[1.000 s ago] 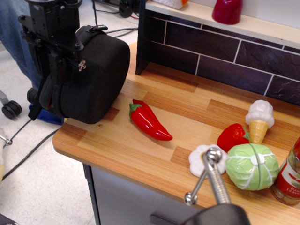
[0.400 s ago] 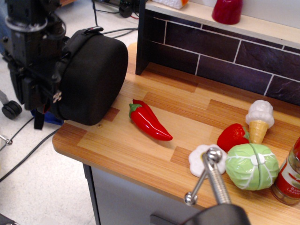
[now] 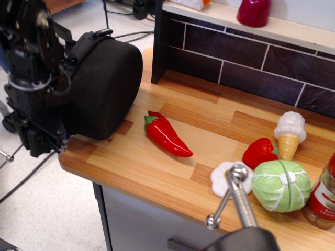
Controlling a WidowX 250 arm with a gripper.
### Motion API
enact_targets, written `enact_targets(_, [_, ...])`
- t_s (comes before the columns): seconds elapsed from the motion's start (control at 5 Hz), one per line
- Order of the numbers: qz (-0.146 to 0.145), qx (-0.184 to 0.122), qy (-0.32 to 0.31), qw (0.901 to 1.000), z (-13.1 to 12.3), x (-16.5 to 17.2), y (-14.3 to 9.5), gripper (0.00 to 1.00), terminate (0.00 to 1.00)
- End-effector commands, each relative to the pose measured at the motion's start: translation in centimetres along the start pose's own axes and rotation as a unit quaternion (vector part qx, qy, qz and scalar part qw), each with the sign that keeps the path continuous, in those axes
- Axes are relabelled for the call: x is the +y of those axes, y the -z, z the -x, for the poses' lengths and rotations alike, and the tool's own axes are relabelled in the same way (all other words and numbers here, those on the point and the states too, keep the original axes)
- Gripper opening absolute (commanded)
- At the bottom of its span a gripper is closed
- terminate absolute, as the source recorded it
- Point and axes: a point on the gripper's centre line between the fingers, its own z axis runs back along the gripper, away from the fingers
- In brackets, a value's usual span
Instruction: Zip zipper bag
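Our gripper (image 3: 39,141) hangs at the left edge of the counter (image 3: 220,130), low and just off its front corner; its fingers are lost against the dark arm, so we cannot tell whether it is spread or clenched, or whether it grips anything. The bag (image 3: 104,86) stands on edge at the counter's left end, immediately to the right of the gripper, its black side facing us and a strap or handle showing at its top; from here arm and bag overlap, and we cannot tell if they touch.

For writing, we find only one label, on the bottle (image 3: 323,196) at the right edge; it is red and white, and its letters are too small for us to read.

We count one of each toy food: one red chili (image 3: 166,135) lying just right of the bag, one strawberry (image 3: 260,152), one ice-cream cone (image 3: 289,134), one green cabbage (image 3: 281,185) and one white piece (image 3: 224,178) partly hidden behind a metal rod (image 3: 238,201) in the foreground. All but the chili sit clustered at the right, well apart from the bag. On the shelf (image 3: 261,26) above stands one red object (image 3: 254,11).
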Motion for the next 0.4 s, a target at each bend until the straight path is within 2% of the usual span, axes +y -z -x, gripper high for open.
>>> enact_targets(0.0, [0.013, -0.055, 0.026, 0.998, -0.4, -0.8, 0.8, 0.0, 0.0])
enact_targets(0.2, [0.043, -0.059, 0.013, 0.9973, -0.6, -0.4, -0.9, 0.0, 1.0])
